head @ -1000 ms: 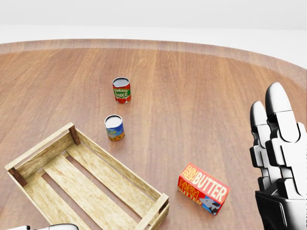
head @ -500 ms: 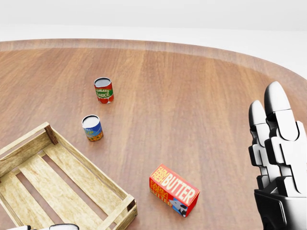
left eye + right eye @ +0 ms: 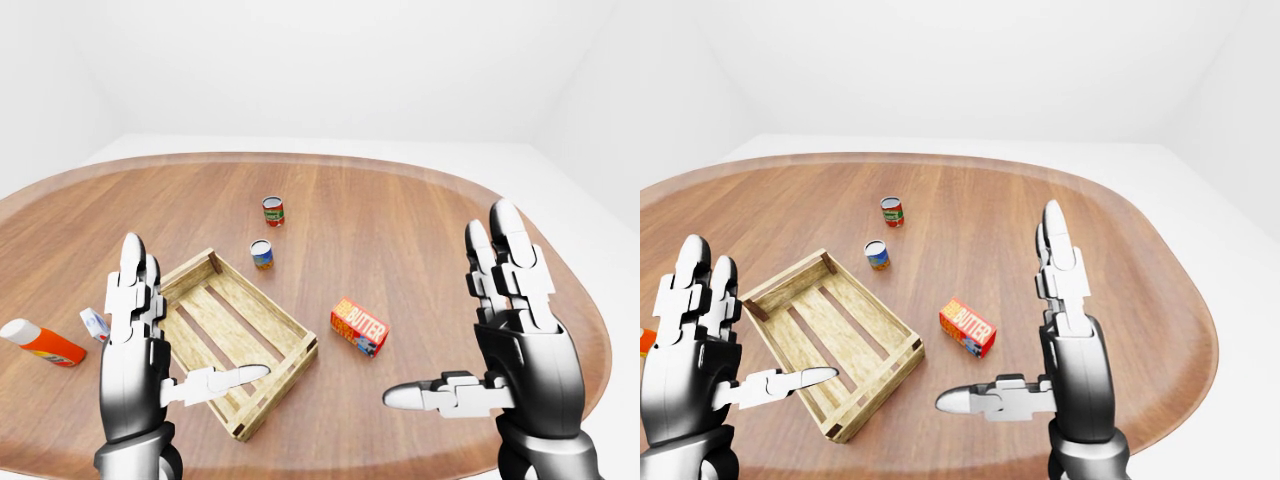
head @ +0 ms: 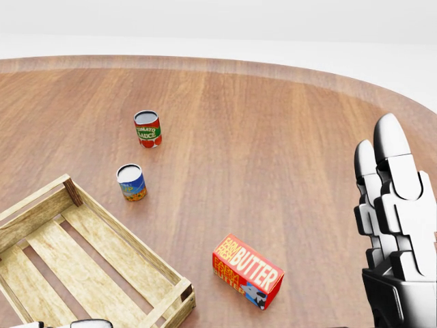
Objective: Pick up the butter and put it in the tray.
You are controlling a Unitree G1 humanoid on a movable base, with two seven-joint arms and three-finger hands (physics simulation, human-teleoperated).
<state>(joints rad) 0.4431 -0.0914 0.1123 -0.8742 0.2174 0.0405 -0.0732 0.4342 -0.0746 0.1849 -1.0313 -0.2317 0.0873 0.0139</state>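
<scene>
Left-eye view: I see my left hand (image 3: 140, 350) raised over the near left of the round wooden table (image 3: 400, 210), fingers (image 3: 133, 285) spread apart and upright, thumb pointing right above the wooden tray (image 3: 232, 335). My right hand (image 3: 510, 340) is up at the right, fingers equally apart, holding nothing. The tray's slatted bottom carries no object. The butter box (image 3: 358, 327) lies on the table just right of the tray, apart from both hands. Farther off stand a blue can (image 3: 262, 254) and a tomato sauce can (image 3: 273, 211). At far left lie an orange-and-white bottle (image 3: 40, 342) and a small white tube (image 3: 95, 324).

Head view: the butter box lies flat beside the tray's right corner, not touching it.

Right-eye view: much the same layout.
</scene>
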